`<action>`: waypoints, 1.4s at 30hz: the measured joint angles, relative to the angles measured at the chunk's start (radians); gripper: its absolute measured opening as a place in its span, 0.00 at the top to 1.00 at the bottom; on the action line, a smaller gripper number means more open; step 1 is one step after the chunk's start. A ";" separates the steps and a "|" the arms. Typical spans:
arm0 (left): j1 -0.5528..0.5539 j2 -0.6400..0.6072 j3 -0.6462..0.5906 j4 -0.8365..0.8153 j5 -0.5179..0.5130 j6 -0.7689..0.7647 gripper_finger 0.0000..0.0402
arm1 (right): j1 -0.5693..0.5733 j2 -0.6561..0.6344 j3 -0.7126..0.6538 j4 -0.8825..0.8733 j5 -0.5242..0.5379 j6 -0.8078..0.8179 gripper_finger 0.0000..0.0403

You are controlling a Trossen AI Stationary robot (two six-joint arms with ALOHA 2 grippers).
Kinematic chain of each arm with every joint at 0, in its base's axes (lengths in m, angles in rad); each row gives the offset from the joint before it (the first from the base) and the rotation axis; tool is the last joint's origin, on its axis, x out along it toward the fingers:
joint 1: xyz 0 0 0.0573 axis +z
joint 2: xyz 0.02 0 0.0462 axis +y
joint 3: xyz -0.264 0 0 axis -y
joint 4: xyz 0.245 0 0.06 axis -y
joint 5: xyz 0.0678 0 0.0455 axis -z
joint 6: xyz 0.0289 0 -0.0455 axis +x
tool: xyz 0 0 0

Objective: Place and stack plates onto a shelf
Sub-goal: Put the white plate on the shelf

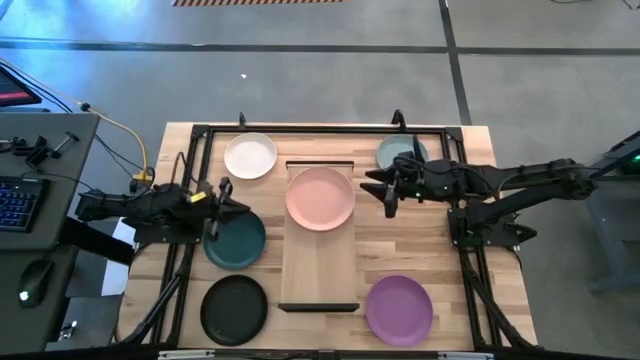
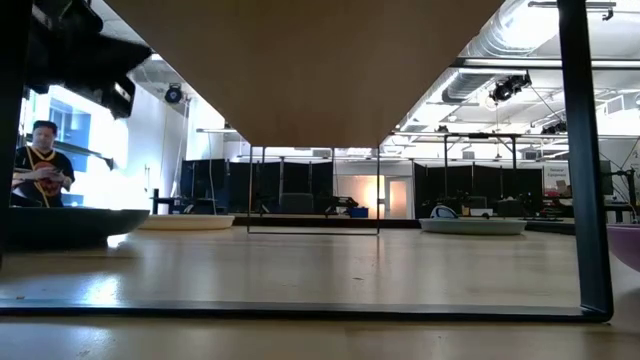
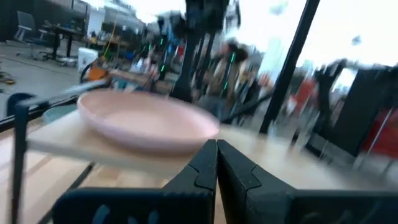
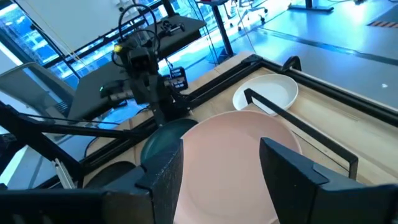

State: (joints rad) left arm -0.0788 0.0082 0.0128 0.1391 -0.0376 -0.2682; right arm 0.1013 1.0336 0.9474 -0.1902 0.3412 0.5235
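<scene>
The pink plate (image 1: pixel 320 198) rests flat on the far end of the shelf (image 1: pixel 318 270), a pale board in the table's middle. My right gripper (image 1: pixel 378 190) hovers open at the pink plate's right edge, and in the right wrist view the pink plate (image 4: pixel 233 162) shows between and beyond its fingers. My left gripper (image 1: pixel 232 207) is shut over the far rim of the dark teal plate (image 1: pixel 236 243) and points at the pink plate (image 3: pixel 143 124). The white plate (image 1: pixel 250 155), black plate (image 1: pixel 234 309) and purple plate (image 1: pixel 399 309) lie flat on the table. The right arm half covers the pale blue-green plate (image 1: pixel 400 152).
A dark metal frame (image 1: pixel 300 130) runs round the tabletop, with rails beside the plates. A desk with a keyboard (image 1: pixel 20 200) and cables stands left of the table. In the low view the shelf's underside (image 2: pixel 300 70) fills the top, and a person (image 2: pixel 40 170) stands far left.
</scene>
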 joint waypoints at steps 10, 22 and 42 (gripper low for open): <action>0.000 0.000 0.000 0.325 -0.072 -0.270 1.00 | -0.003 0.000 0.000 0.037 0.030 -0.004 0.52; 0.000 0.123 0.129 0.274 -0.355 -0.296 0.86 | -0.003 -0.042 0.000 -0.188 0.032 0.124 0.52; 0.581 0.919 0.998 -0.982 -0.168 -0.458 0.53 | -0.279 -0.089 0.000 -0.251 -0.286 -0.165 0.52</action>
State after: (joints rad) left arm 0.5023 0.9274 1.0107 -0.8427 -0.2053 -0.7259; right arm -0.1773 0.9449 0.9478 -0.4409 0.0556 0.3586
